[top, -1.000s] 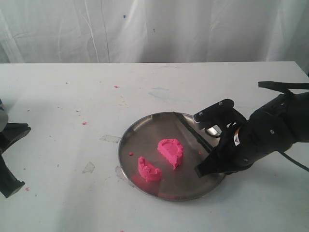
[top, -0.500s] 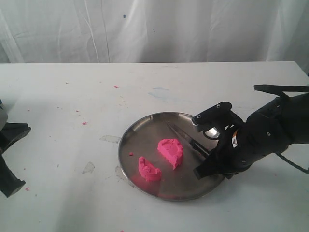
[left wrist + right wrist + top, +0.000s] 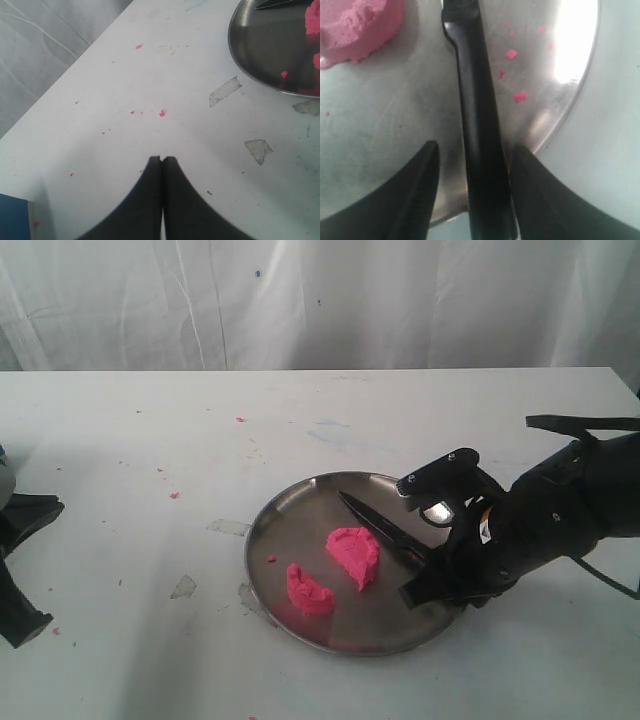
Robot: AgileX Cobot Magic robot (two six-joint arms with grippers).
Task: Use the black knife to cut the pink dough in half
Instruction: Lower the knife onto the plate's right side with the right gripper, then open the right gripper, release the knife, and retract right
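The pink dough lies in two chunks on the round steel plate [image 3: 262,530]: a larger half-round [image 3: 354,554] near the middle and a smaller one [image 3: 308,590] toward the front. The black knife [image 3: 375,525] rests on the plate, its blade pointing back and to the left, its tip behind the larger chunk. My right gripper [image 3: 475,146] is open astride the knife's handle [image 3: 477,110]; a gap shows on one side, while the other finger sits close against it. It stands at the plate's right rim [image 3: 425,575]. My left gripper [image 3: 162,159] is shut and empty, far left over bare table.
Pink crumbs [image 3: 162,113] and torn tape scraps [image 3: 224,91] dot the white table left of the plate. More crumbs [image 3: 519,96] lie on the plate by the knife. A white curtain [image 3: 320,300] hangs behind. A blue thing [image 3: 12,217] sits beside my left gripper.
The knife's tip has swung from the plate's back rim inward toward the larger chunk, and the blade now shows broader. My right gripper shifted slightly down. The left arm and dough stayed still.
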